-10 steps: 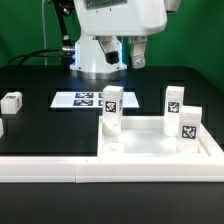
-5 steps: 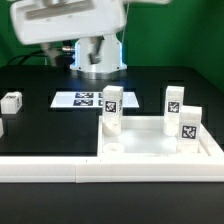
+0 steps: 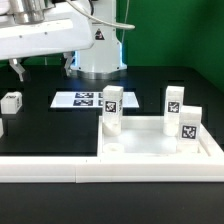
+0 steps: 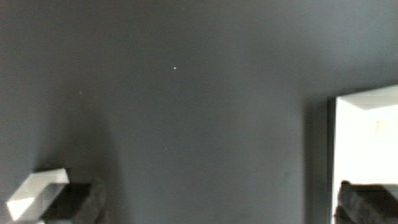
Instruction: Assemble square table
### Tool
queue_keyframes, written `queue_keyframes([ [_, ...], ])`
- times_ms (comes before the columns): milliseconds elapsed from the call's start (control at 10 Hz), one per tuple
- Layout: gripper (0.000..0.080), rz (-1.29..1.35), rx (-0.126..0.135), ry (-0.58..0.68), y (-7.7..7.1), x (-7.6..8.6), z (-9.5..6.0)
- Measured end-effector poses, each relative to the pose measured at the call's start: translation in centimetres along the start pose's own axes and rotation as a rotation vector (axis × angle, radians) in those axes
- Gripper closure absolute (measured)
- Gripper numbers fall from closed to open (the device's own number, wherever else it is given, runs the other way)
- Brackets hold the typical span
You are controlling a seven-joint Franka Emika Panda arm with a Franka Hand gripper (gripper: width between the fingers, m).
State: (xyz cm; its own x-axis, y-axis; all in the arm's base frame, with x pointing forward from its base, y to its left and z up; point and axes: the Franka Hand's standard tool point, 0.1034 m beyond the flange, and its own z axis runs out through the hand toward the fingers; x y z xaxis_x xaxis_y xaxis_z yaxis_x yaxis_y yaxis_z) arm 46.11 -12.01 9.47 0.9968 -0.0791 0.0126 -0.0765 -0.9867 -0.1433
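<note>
The square table's white tray-like top (image 3: 150,152) lies at the front on the exterior view's right. Three tagged leg blocks stand upright on it: one at its back-left corner (image 3: 112,109), two on its right side (image 3: 173,104) (image 3: 188,127). A loose leg block (image 3: 11,101) sits on the black table at the exterior view's left. My gripper (image 3: 20,72) hangs above and a little behind that loose block. In the wrist view the gripper (image 4: 205,205) is open, with only dark table between its fingertips (image 4: 45,200).
The marker board (image 3: 80,99) lies flat behind the top's left corner. A long white border rail (image 3: 50,168) runs along the front edge. Another white piece (image 3: 1,128) is cut off at the left edge. A white edge (image 4: 365,130) shows in the wrist view.
The arm has swung from above the table's back middle to the exterior view's left and come lower, ending over the loose leg block. The jaws stayed open. No parts moved.
</note>
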Motion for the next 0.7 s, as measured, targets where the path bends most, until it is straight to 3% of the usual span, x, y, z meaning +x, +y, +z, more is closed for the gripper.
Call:
queue_keyframes([
  [200, 0.0151, -0.198, 0.0, -0.005, 0.5, -0.4, 0.2],
  [300, 0.0151, -0.216, -0.007, -0.039, 2.7, -2.7, 1.2],
  [500, 0.0151, -0.204, -0.085, -0.097, 8.5, -6.3, 2.2],
  [600, 0.0151, -0.173, -0.083, -0.121, 10.5, -7.5, 3.1],
  [700, 0.0151, -0.155, -0.076, -0.131, 10.9, -7.8, 3.4],
])
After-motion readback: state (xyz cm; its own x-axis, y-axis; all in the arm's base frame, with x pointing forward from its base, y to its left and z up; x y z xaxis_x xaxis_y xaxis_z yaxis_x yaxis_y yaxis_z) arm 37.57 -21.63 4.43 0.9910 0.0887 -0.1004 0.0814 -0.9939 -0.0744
